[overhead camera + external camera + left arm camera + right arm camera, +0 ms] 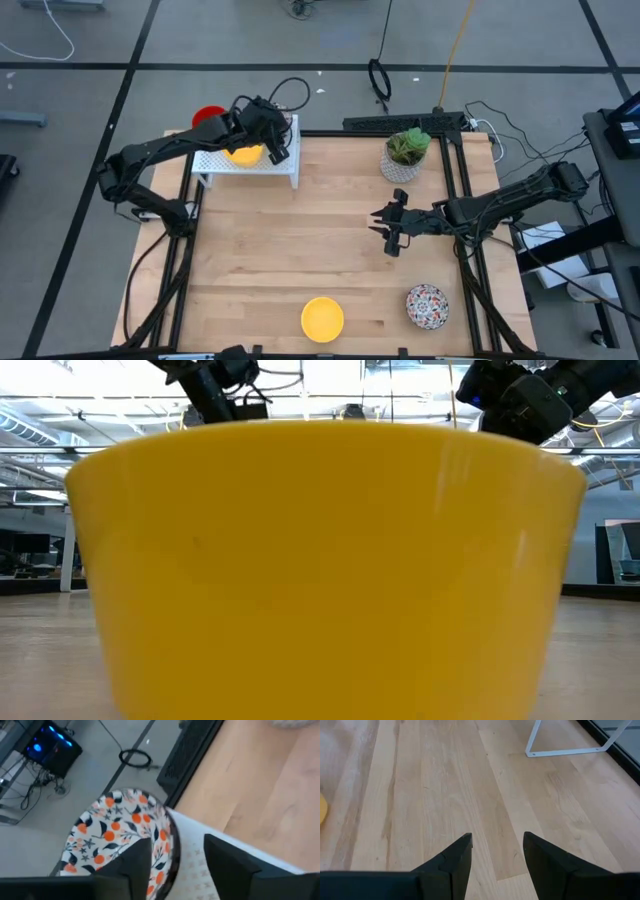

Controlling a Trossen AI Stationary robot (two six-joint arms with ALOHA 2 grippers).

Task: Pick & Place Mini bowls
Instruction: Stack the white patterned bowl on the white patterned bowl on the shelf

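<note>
**Left claw parted over the rack**

The left claw [177, 862] has its fingers spread apart over the white rack [262, 163], with a speckled bowl [117, 837] just beside one finger and a yellow bowl [243, 154] beneath it. The right claw [392, 229] hangs partly open and empty mid-surface; nearer the front edge sit another yellow bowl [322, 318] and a second speckled bowl [427, 305].

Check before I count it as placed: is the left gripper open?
Open: the left gripper shows a gap between its fingers above the rack.
</note>
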